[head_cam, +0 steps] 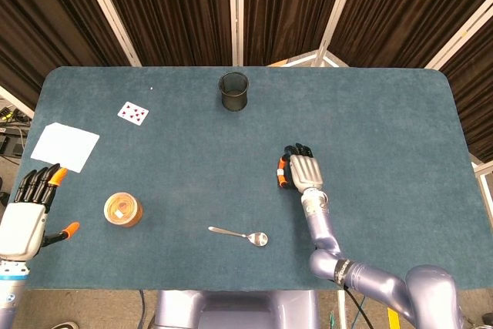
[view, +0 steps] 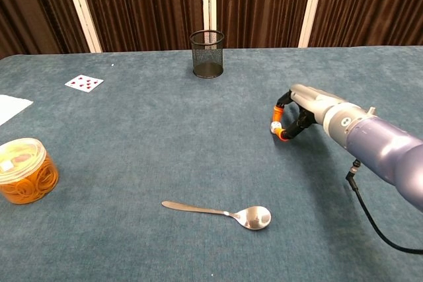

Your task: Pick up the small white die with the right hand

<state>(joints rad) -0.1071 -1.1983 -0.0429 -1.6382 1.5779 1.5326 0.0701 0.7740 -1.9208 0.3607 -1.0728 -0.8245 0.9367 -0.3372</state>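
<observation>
Nearest the robot, a metal spoon [view: 221, 213] lies on the blue table [head_cam: 385, 129], with a round jar [view: 24, 170] of orange contents at the near left edge. The left hand [head_cam: 27, 209] is seen only from the head camera, held off the near left corner of the table with fingers spread and nothing in it.

Further in, to the right of centre, the right hand [view: 289, 118] is lowered to the table, its orange fingertips [view: 275, 111] drawn close together. The small white die [view: 274, 126] is pinched between them, just at the cloth; whether it is lifted clear cannot be told.

For the step to be done well, the pinch should be kept firm and centred on the die, and the hand raised straight up, slowly, so the die is not rolled out sideways.

Further back lie a white sheet of paper [head_cam: 65, 146] and a playing card [head_cam: 132, 113] on the left, and a black mesh cup [view: 207, 53] at the far middle.
</observation>
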